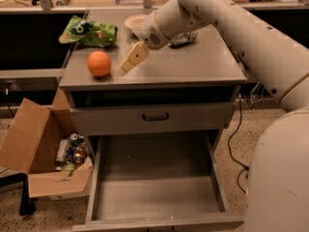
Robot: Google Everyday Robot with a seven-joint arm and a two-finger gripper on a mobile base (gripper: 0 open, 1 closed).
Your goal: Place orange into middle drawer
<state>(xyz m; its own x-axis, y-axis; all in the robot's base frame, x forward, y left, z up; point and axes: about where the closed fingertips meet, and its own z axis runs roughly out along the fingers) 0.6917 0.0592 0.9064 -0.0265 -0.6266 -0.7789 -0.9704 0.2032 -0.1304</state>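
The orange (pixel 99 63) sits on the left part of the grey cabinet top (pixel 193 66). My gripper (pixel 133 58) hangs just above the cabinet top, a short way to the right of the orange and apart from it. My white arm reaches in from the upper right. The middle drawer (pixel 154 180) is pulled out at the bottom of the cabinet, and its flat tray holds nothing. Above it is a closed drawer front with a small dark handle (pixel 155 116).
A green snack bag (pixel 89 32) lies at the back left of the top. A cream bowl (pixel 134 21) and a silver can (pixel 183 39) sit behind my arm, partly hidden. An open cardboard box (pixel 46 153) with cans stands on the floor at the left. Cables lie at the right.
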